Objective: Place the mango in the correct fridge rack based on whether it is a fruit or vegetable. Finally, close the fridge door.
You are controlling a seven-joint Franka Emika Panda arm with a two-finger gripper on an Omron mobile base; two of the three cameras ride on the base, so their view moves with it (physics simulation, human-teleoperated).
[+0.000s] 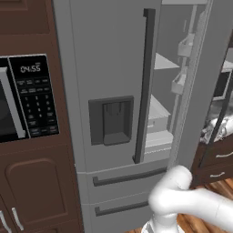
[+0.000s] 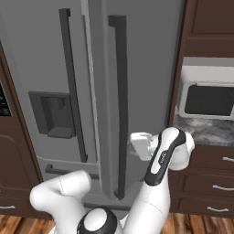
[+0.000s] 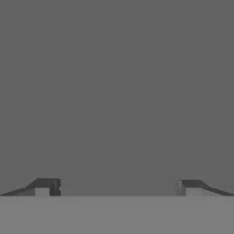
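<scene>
Microwave clock (image 1: pixel 30 68) reads 04:55. The gripper (image 3: pixel 117 187) has its fingers spread wide, holding nothing, close against the grey outer face of the part-open fridge door (image 2: pixel 137 68), near its handle (image 2: pixel 120 105).

**Clock digits on the microwave panel**

The microwave's control panel (image 1: pixel 34 95), sitting at the far left of the left base view, is showing "04:55" in pale digits on its dark display near the top. Rows of small buttons are lying below that display, but their markings are coming out too blurred to read. A sliver of the same kind of panel is showing at the left edge of the right base view, also illegible.
</scene>
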